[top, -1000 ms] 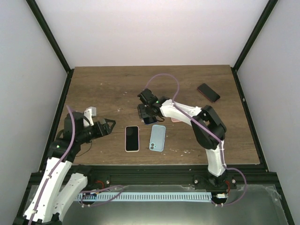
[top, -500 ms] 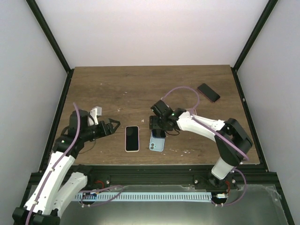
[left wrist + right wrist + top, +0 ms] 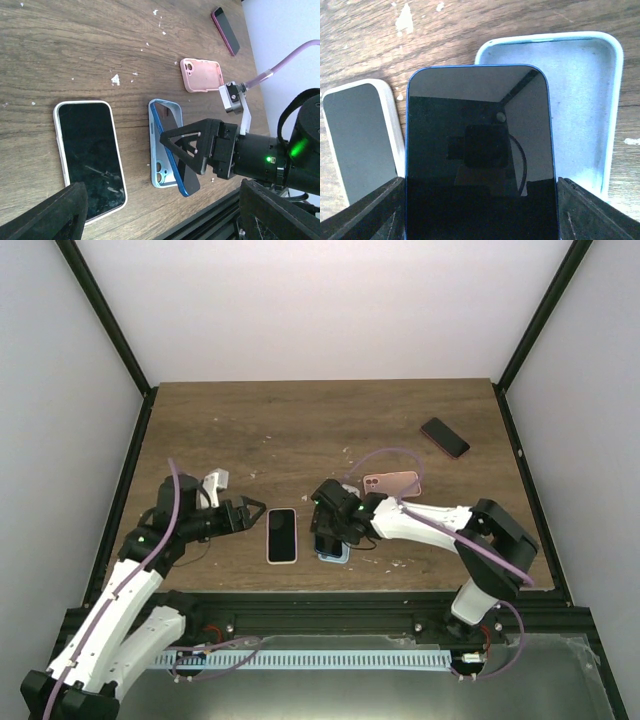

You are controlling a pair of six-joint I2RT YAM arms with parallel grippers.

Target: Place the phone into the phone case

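My right gripper (image 3: 331,526) is shut on a blue-edged phone (image 3: 480,160) and holds it tilted, screen up, over the empty light blue case (image 3: 582,100). In the left wrist view the phone (image 3: 176,150) slants with its far end low over the case (image 3: 159,167) and its near end raised. The case (image 3: 334,554) lies near the table's front edge, mostly hidden under the gripper. My left gripper (image 3: 256,512) is open and empty, just left of a phone in a white case (image 3: 282,535).
The white-cased phone (image 3: 90,160) lies screen up beside the blue case. An empty pink case (image 3: 392,483) lies behind my right arm. A dark phone with a red edge (image 3: 445,437) lies at the back right. The table's front rail (image 3: 330,605) is close.
My right gripper has carried the blue phone from the pink case toward the near edge, over the light blue case. The left gripper has moved right toward the white-cased phone.
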